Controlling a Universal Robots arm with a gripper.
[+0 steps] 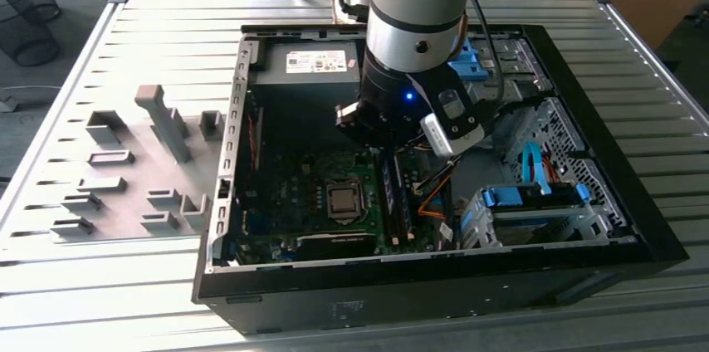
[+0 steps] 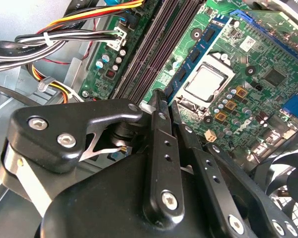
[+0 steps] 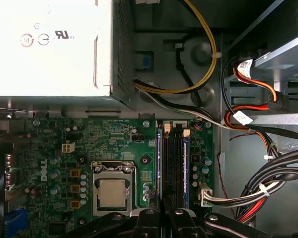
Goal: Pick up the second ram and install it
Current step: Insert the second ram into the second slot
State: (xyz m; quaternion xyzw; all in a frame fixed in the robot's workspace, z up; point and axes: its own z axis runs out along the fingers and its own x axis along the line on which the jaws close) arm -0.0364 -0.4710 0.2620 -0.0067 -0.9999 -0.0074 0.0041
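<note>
Second ram [image 3: 186,166] stands seated in its motherboard [image 3: 109,144] slot — gripper [image 3: 161,214] fingers closed on it.

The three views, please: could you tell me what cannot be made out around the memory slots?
Second wrist view: the tool hides one end of the ram stick and of the memory slots.
First wrist view: the tool covers the slots' end at the picture's edge.
Exterior view: the arm hides part of the slots.
</note>
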